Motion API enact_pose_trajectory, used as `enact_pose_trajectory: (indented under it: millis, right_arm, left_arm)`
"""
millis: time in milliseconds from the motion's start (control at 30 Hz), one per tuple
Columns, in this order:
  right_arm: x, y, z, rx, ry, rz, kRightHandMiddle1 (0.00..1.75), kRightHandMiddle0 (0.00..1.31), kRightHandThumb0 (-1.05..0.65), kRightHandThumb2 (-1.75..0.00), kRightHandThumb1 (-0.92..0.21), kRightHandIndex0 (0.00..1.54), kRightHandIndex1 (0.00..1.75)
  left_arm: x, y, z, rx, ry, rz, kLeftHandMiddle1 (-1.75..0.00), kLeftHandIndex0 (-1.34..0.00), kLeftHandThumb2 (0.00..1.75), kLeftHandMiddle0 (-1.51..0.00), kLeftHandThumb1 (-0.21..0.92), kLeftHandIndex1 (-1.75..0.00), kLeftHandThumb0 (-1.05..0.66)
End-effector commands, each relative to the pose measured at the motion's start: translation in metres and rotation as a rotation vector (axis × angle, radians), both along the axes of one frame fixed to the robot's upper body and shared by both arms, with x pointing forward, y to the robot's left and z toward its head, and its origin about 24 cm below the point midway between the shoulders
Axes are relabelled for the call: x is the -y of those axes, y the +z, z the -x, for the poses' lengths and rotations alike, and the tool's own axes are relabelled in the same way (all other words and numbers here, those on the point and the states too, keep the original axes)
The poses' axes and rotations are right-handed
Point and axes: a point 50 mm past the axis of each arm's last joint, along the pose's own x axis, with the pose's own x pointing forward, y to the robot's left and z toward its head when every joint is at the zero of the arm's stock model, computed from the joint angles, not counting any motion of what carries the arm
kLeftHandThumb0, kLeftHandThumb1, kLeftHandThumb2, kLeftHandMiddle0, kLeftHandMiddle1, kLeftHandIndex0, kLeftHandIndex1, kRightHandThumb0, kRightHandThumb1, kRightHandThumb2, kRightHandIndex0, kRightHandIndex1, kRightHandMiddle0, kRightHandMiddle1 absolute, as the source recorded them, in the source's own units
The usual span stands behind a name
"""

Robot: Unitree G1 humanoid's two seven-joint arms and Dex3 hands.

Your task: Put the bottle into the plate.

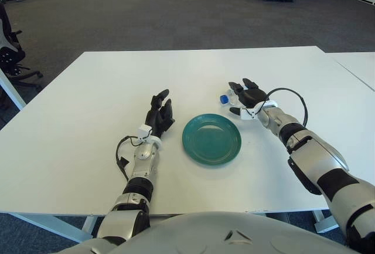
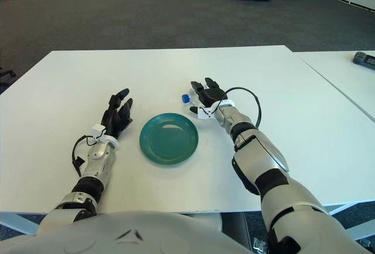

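Observation:
A teal plate [image 1: 211, 138] sits in the middle of the white table [image 1: 88, 101] with nothing on it. Just beyond its far right rim lies a small clear bottle [image 1: 227, 98], blue cap pointing left. My right hand [image 1: 236, 97] is right beside the bottle on its right, two fingers stretched past it and the thumb low toward the plate; the fingers are spread and do not close on the bottle. My left hand [image 1: 159, 108] shows left of the plate, fingers straight and holding nothing.
A second white table [image 1: 357, 60] stands close on the right, with a dark device [image 2: 364, 58] on it. An office chair [image 1: 9, 48] is off the far left corner. Boxes and cases stand far back on the carpet.

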Motion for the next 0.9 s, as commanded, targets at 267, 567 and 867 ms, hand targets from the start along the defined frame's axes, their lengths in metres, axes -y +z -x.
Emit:
enact_pose_trajectory:
  millis: [267,567,867]
  right_arm:
    - [0.018,-0.0419,0.0357,-0.143,-0.026,0.107,1.32,0.03,-0.9,-0.75,-0.92,0.28,1.31]
    - [0.0183,-0.0384,0.035,-0.001,0.023,0.166,1.67,0.35,-0.51,-0.76,-0.68,0.56,1.73]
    - [0.0157,-0.0345,0.0329,0.08,0.071,0.205,1.74,0.52,-0.45,-1.14,-0.44,0.91,1.75]
  left_arm:
    - [-0.0115,-0.0112,0.0097,-0.059,0.019,0.005,-0.03,0.0,0.77,-0.4,0.92,-0.83,-0.69]
    - [-0.0148,-0.0103,0.0098,-0.048,0.021,-0.009,-0.05,0.0,0.78,-0.43,0.92,-0.86,-0.67]
    - [-0.0179,-0.0094,0.01,-0.039,0.028,0.001,-0.06,0.0,0.78,-0.46,0.92,-0.9,-0.67]
